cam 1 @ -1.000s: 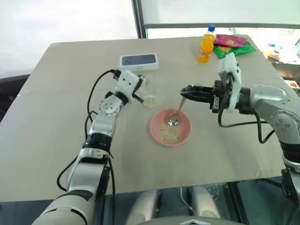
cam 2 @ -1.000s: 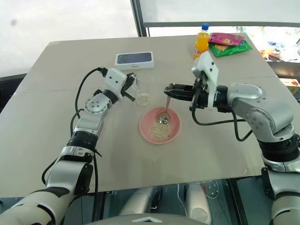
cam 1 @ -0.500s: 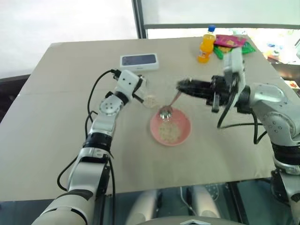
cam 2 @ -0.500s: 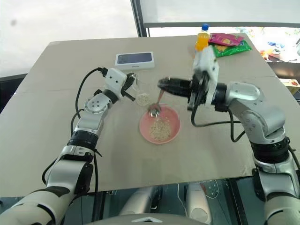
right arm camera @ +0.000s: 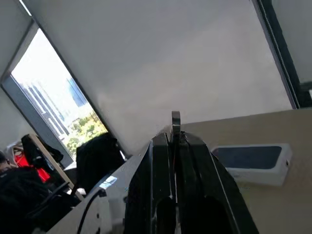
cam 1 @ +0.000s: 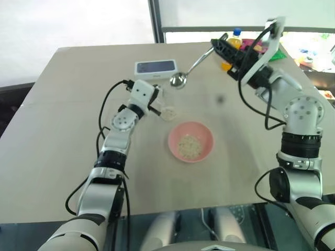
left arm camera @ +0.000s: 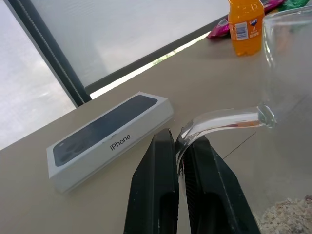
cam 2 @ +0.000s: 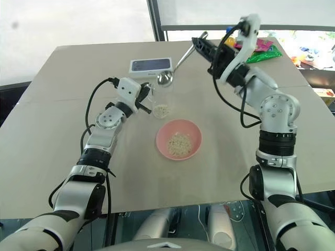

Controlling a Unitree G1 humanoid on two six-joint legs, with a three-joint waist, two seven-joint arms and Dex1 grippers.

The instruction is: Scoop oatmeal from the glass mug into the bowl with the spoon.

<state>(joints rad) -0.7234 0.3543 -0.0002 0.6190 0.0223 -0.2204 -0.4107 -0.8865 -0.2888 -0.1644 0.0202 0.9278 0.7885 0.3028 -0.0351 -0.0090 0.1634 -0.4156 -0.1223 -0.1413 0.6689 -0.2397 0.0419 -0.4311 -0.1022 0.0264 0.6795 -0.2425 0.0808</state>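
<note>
Right gripper (cam 1: 215, 45) raised high over worktop (cam 1: 63, 115), fingers clenched on spoon (cam 1: 189, 69) handle; left gripper (left arm camera: 178, 141) level, pinching glass mug (left arm camera: 287, 97) handle.

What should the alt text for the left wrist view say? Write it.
The left tool, shut, pinches the curved handle of the glass mug, with oatmeal at the mug's bottom. Behind lie a white phone box and an orange drink bottle on the beige table.
</note>
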